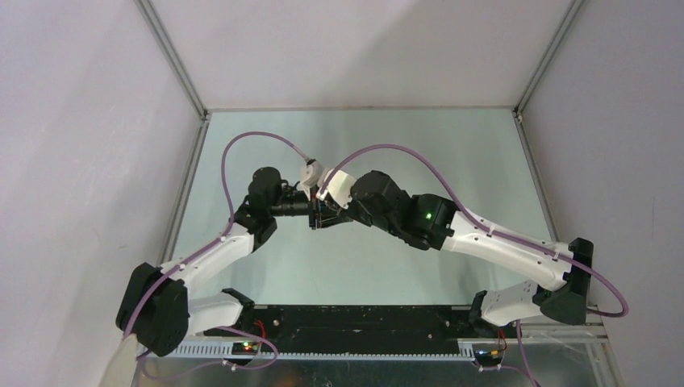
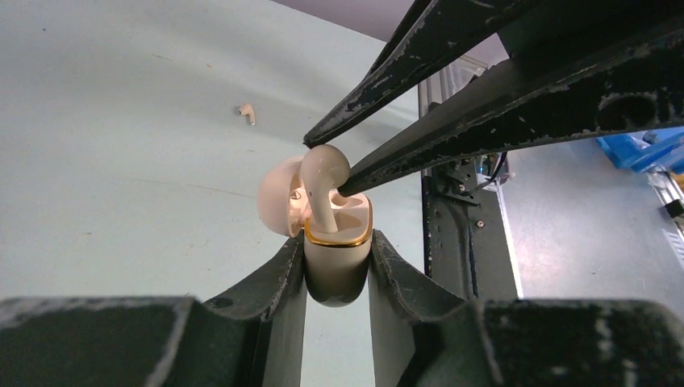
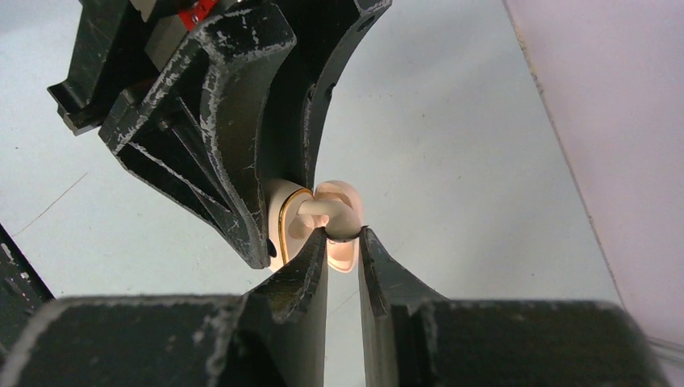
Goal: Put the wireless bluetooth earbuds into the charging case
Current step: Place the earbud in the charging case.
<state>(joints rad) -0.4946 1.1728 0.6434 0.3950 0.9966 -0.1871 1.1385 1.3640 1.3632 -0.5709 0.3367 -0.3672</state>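
Left pincer (image 2: 337, 246) grips charging case (image 2: 337, 274) — right pincer (image 3: 343, 235) pinches earbud (image 2: 323, 171).

The desk (image 1: 452, 153) is pale green and smooth, and soft light shines on it. Plain white walls stand on three sides: the back wall (image 1: 355, 48), the left wall (image 1: 81, 161) and the right wall (image 1: 625, 121). A grey metal bar (image 1: 171, 56) runs along each back corner. A black strip (image 1: 363, 318) lies along the near edge of the desk.
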